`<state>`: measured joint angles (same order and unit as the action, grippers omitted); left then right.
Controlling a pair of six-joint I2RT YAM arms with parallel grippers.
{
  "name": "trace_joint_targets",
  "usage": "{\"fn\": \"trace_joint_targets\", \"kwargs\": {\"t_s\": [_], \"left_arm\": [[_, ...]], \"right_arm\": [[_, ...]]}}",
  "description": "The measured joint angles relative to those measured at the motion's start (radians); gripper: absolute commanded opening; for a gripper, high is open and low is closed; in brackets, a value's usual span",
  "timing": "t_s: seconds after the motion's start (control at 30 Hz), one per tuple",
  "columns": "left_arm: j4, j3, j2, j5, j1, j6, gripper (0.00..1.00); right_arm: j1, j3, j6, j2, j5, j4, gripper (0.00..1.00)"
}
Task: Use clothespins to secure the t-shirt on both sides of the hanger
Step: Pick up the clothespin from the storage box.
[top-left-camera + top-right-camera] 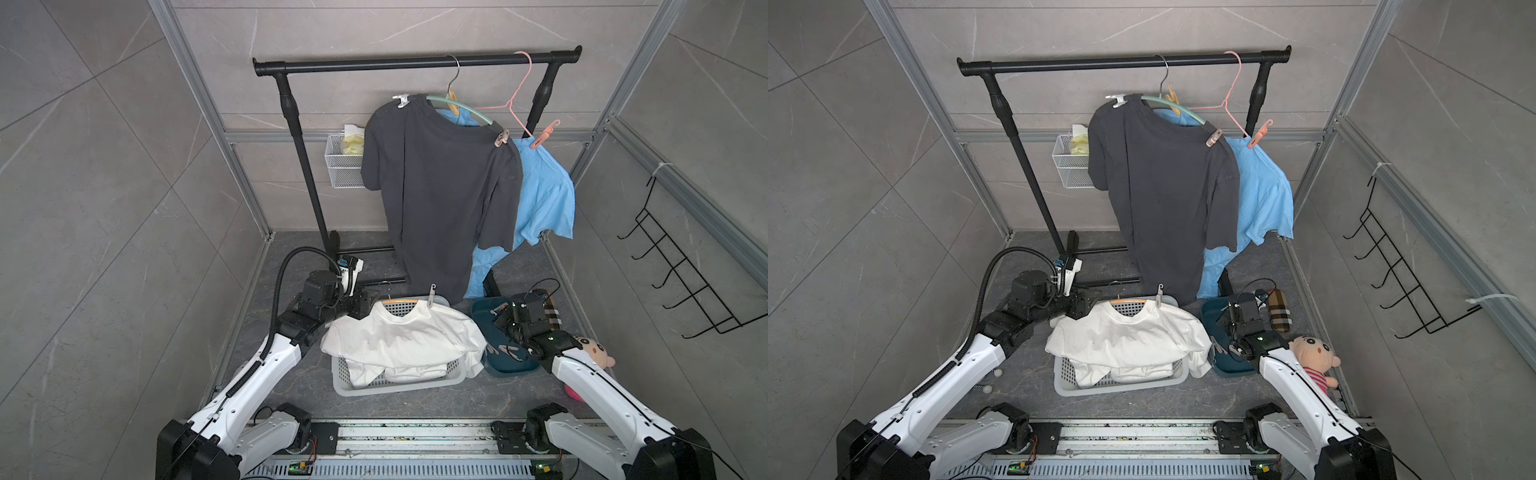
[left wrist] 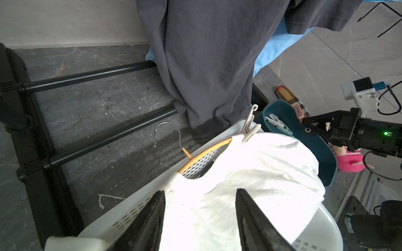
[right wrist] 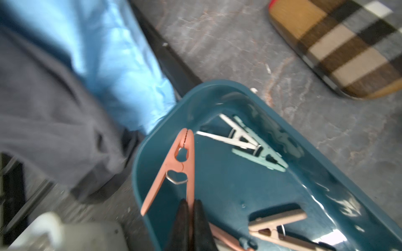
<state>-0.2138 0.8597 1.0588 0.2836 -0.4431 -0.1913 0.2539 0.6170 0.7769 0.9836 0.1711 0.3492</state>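
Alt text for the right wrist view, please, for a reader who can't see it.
The right gripper is shut on one leg of a pink clothespin over a teal tray that holds other clothespins. Behind hang a grey t-shirt and a blue shirt; a plaid object lies on the floor.

On the bench (image 1: 291, 374), between the two arms, sits a basket (image 1: 395, 387). Draped over it is a t-shirt (image 1: 399, 336) on a hanger (image 2: 224, 143), with a clipped clothespin (image 2: 250, 130) at its right shoulder and the left end effector (image 2: 200, 191) straddling its left. Just right of the basket lies a tray (image 3: 228, 191) of clothespins (image 3: 245, 141), where the right end effector (image 3: 191, 202) pinches one leg of the gripped clothespin (image 3: 167, 167). Behind the basket a rack (image 1: 415, 63) carries two hung shirts (image 1: 440, 187), one before the other.
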Motion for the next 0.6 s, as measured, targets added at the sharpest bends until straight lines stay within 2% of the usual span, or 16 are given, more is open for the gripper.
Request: {"fn": "trace_joint_targets", "kwargs": {"t_s": [0.17,0.37,0.6], "left_arm": [[0.009,0.000,0.000,0.042,0.000,0.001,0.55],[0.025,0.000,-0.007,0.074,0.000,0.003,0.55],[0.041,0.000,-0.014,0.144,0.000,0.016,0.54]], "right_arm": [[0.035,0.106,-0.156,-0.008,-0.075,0.049,0.00],[0.148,0.187,-0.335,-0.056,-0.108,0.050,0.00],[0.284,0.255,-0.584,-0.015,-0.126,0.007,0.00]]}}
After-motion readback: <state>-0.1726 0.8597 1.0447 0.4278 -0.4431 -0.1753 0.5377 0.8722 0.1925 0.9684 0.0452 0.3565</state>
